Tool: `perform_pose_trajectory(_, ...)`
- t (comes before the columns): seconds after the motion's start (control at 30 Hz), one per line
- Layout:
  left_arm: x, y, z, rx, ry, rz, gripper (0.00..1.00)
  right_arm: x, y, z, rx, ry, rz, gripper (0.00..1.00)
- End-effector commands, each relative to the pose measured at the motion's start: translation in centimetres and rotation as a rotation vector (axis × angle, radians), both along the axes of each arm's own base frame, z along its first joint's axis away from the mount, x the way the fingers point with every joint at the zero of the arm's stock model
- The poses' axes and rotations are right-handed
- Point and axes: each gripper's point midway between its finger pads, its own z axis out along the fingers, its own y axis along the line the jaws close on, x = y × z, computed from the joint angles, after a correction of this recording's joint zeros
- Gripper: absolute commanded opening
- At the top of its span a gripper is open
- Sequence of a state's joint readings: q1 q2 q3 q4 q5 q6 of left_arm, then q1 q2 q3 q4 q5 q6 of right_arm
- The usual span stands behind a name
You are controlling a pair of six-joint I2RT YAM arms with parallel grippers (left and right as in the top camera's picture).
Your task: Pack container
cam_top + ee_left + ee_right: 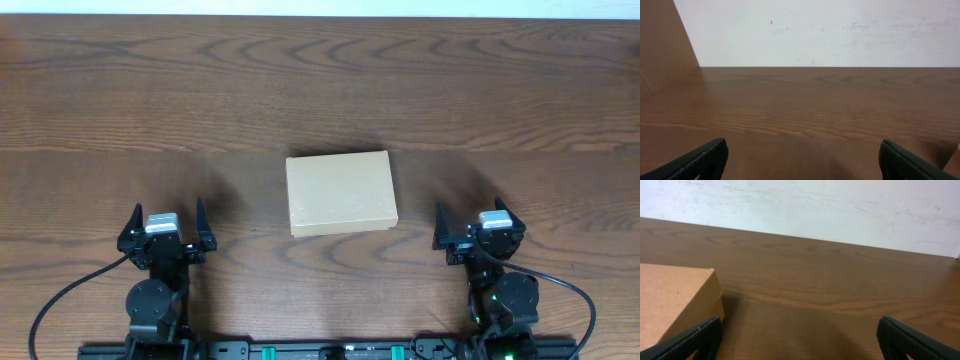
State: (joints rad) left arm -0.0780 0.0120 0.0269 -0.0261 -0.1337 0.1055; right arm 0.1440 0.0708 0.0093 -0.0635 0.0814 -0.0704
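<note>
we note the cardboard box (340, 193) lying closed at the table (110, 90) centre, plain tan lid up. left gripper (168, 212) and right gripper (472, 214) flank it on the near side, well apart from it, jaws spread wide, grasping nothing.

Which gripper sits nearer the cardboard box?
The right gripper: the box fills its wrist view's left corner, while the left gripper stands farther off.

left gripper (802, 161) jaws spread wide | over wood table (815, 100) | white wall (830, 35) behind
</note>
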Motion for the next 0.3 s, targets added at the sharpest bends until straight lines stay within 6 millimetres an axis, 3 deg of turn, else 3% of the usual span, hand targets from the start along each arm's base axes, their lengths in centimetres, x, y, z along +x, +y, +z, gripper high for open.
perform_pose_trajectory(0.0,-0.08,0.26,-1.78,0.011,0.051,0.011,0.95,-0.01,-0.18,-0.11,-0.013,-0.001,-0.004,0.99)
perform_pose_trajectory(0.27,-0.08,0.26,-1.78,0.011,0.051,0.011,0.95,-0.01,-0.18,-0.11,-0.013,-0.001,-0.004,0.99)
